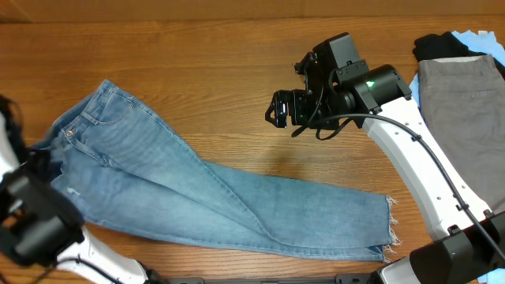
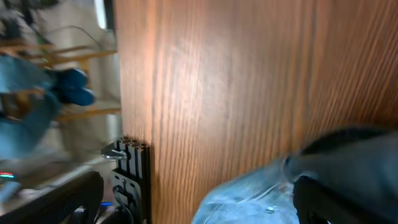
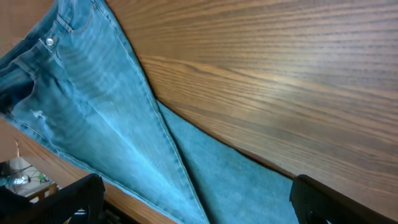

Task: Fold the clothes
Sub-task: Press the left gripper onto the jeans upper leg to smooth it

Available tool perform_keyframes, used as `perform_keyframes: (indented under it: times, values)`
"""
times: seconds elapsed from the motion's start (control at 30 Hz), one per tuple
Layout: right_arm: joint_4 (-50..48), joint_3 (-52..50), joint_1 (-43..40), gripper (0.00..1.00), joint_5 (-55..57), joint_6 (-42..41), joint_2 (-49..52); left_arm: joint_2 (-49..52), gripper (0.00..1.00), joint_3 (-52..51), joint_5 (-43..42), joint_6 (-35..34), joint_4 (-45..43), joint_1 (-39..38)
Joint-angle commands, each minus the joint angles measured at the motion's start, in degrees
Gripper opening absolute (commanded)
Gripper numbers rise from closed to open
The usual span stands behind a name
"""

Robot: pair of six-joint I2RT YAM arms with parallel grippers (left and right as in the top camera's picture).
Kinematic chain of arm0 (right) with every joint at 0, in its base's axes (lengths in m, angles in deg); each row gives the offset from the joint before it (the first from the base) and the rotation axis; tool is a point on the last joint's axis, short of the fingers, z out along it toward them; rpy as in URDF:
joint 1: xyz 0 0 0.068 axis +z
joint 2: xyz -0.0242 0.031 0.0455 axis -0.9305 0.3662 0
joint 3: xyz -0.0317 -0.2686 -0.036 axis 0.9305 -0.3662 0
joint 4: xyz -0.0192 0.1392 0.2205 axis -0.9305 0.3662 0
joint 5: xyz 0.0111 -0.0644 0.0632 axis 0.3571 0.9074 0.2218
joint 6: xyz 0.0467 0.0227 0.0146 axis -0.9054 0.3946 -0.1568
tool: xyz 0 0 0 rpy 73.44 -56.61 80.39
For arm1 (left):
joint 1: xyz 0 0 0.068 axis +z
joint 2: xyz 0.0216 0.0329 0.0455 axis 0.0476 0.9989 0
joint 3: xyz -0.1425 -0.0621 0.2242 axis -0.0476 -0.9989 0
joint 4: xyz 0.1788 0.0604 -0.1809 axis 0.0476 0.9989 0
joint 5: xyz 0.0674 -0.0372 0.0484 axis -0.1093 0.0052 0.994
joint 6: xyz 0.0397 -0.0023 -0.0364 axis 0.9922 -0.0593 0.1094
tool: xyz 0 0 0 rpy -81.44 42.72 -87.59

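Note:
The light-blue jeans (image 1: 181, 193) lie flat on the wooden table, waist at the left, legs running together to frayed hems (image 1: 388, 229) at the lower right. My right gripper (image 1: 278, 109) hovers open and empty above bare wood, beyond the legs. Its wrist view looks down on the jeans (image 3: 112, 124) between its spread fingers (image 3: 202, 205). My left gripper (image 1: 35, 162) is at the table's left edge by the waistband. In the blurred left wrist view its fingers (image 2: 199, 211) are spread, with the waist and button (image 2: 270, 210) low between them.
Grey trousers (image 1: 461, 102) lie at the far right with a black garment (image 1: 442, 46) and a light-blue one (image 1: 483, 38) behind them. The table's left edge and a black mount (image 2: 130, 168) show in the left wrist view.

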Motion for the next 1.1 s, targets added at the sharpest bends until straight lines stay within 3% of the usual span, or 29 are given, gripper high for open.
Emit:
perform_keyframes:
  times: [0.0,0.2,0.43,0.53,0.73,1.07]
  values:
    - [-1.0,-0.3,-0.1,1.00,0.2,0.3,1.4,-10.4,1.00,0.7,0.4,-4.5,0.3,3.3]
    - [-2.8,-0.3,0.7,1.00,-2.9,0.5,3.8,-16.1,1.00,0.7,-2.1,-4.6,-0.6,3.5]
    - [-5.3,-0.3,1.2,1.00,-3.8,0.5,4.5,-16.3,1.00,0.7,-13.7,8.2,-4.6,0.4]
    - [-5.6,-0.3,1.2,1.00,-3.7,0.3,4.5,-16.2,0.97,0.7,-16.2,14.5,-7.4,-4.0]
    - [-5.6,-0.3,1.2,1.00,-3.8,0.2,4.5,-14.2,0.93,0.7,-19.8,19.1,-11.6,-16.1]
    - [-3.4,-0.3,-0.9,1.00,-3.5,0.1,4.5,-2.3,0.95,0.7,-19.8,12.2,-20.5,-33.9]
